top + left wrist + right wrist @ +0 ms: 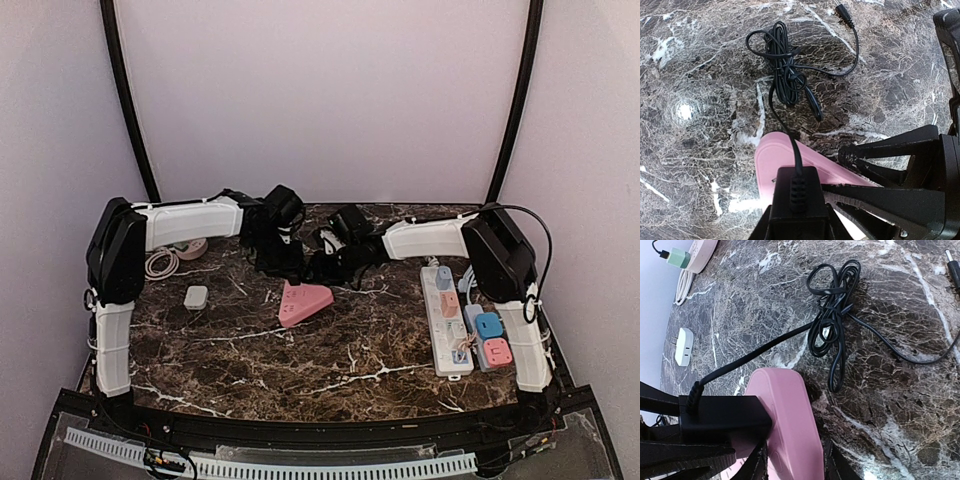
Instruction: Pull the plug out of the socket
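Observation:
A pink triangular socket [305, 302] lies mid-table on the dark marble. A black plug [797, 192] with a black cable sits in its far end. My left gripper [797, 222] is shut on the black plug, one finger on each side of it. My right gripper [792, 465] is shut on the pink socket [790, 430], its fingers flanking the body next to the plug [725, 415]. In the top view both grippers, the left [290, 268] and the right [328, 270], meet over the socket's far end and hide the plug.
The plug's cable runs to a coiled bundle [785, 70] just beyond the socket. A white power strip [437, 325] with coloured adapters lies at the right. A small white adapter [196, 296] and a coiled white cable [160, 263] lie at the left.

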You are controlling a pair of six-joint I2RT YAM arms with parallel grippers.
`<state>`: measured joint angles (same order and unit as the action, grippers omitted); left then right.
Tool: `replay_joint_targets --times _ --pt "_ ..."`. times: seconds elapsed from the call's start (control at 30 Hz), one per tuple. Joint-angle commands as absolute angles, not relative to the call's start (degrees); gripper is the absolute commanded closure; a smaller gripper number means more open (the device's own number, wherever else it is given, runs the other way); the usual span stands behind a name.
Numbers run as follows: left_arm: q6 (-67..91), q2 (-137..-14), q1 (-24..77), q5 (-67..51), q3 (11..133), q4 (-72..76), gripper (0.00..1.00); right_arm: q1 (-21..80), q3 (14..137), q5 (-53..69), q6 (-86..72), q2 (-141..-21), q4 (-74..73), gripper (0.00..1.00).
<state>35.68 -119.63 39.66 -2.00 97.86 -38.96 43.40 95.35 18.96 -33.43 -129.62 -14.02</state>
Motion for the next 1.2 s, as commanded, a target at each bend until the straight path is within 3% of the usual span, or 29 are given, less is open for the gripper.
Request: replay_joint_targets --times 0.0,0.23,0.6,0.87,1.03,1.17 --pt "34.96 -109.97 39.99 -2.87 97.50 -32.09 0.94 43.68 94.21 11.12 -31.48 -132.82 -24.08 0.66" --pt "33.30 -106.99 41.22 -1.28 93.56 -27.62 0.94 43.77 94.00 10.43 -31.46 -133.74 -24.63 0.66" --pt "36.21 -105.30 40.87 6.84 90.93 -34.94 0.95 43.51 93.70 11.37 -30.65 -129.26 -22.60 0.63" --pt "40.71 -97.14 35.75 3.58 80.37 -31.39 0.94 43.33 95.07 11.61 -27.47 -121.63 -20.57 0.48" --pt "43.20 -91.14 28.17 -5.98 68.21 -22.45 0.93 43.11 95.01 11.45 -26.18 -117.23 -20.08 0.40" --pt "41.23 -89.68 24.58 -10.30 65.29 -19.11 0.90 42.93 94.26 11.91 -25.88 -114.38 -20.29 0.36"
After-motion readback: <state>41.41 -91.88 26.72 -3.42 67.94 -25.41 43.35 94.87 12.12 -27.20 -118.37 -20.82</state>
